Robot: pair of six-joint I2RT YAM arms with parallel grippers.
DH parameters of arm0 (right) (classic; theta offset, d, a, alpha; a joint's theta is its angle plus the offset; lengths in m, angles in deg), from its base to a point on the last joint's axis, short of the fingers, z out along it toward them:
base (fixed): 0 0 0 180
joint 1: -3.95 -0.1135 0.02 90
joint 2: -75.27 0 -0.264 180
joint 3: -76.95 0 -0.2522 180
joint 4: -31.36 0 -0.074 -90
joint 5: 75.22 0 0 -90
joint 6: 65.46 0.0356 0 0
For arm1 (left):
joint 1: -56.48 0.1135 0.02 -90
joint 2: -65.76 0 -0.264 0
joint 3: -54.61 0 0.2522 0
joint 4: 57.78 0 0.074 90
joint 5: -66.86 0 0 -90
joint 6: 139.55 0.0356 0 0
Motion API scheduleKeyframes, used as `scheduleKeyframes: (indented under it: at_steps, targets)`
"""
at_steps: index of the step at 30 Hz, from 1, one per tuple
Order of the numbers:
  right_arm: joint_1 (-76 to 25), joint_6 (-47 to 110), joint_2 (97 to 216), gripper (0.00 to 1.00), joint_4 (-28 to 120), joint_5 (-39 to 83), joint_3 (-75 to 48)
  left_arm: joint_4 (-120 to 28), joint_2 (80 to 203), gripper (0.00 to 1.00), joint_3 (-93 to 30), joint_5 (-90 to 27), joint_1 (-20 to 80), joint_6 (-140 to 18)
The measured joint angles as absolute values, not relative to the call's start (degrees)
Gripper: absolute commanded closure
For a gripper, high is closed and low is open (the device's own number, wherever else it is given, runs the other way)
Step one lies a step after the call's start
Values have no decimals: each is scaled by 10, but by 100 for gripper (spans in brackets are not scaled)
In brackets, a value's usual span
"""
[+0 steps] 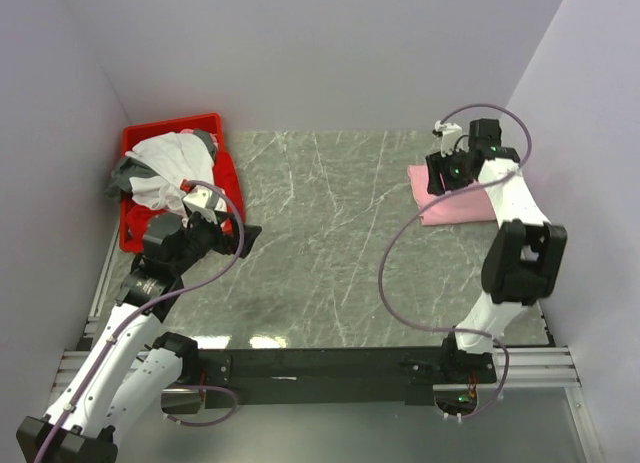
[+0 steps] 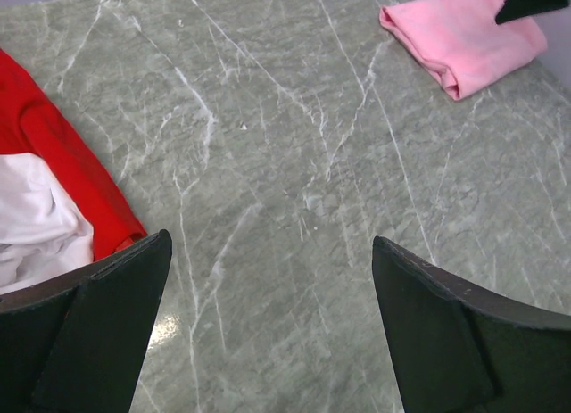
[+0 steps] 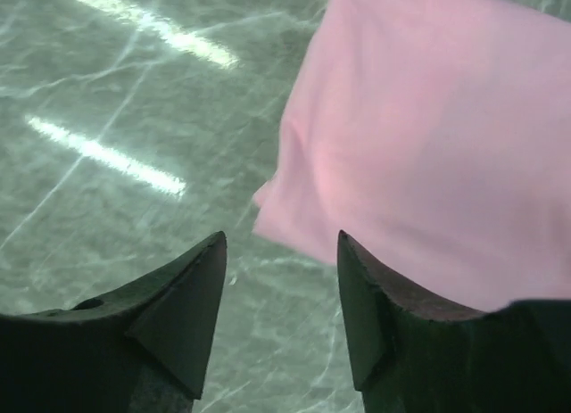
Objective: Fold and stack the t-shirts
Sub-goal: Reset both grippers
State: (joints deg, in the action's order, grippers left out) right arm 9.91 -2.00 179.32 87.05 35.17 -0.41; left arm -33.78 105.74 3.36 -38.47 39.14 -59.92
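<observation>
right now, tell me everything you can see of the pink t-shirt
The pink t-shirt is plain light pink and looks like soft cotton. It is folded into a compact, roughly rectangular bundle with rounded fold edges, and no label or print shows. It lies flat on the grey marbled table, toward the far right side, well apart from the red bin and the other shirts. The right gripper hangs open over one edge; whether a finger touches the cloth cannot be told.
</observation>
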Motion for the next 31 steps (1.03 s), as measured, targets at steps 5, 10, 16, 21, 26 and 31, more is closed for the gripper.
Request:
scheduleKeyframes:
  at_steps: [5,10,16,21,26,31]
  targets:
    - [100,-14,1628,20,796,370,-163,-345,1049,1,34,-351,391,-642]
    - [128,30,1445,2,699,372,-330,-322,1073,1,15,-278,392,-689]
    - [203,140,1281,2,604,314,-408,-297,1081,0,-1,-186,396,-724]
    - [202,216,1207,1,574,229,-434,-283,1060,1,-1,-133,397,-728]
    - [202,259,1186,2,567,186,-440,-280,1044,0,2,-118,397,-728]
    - [202,264,1185,1,567,177,-449,-278,1030,1,7,-116,397,-727]
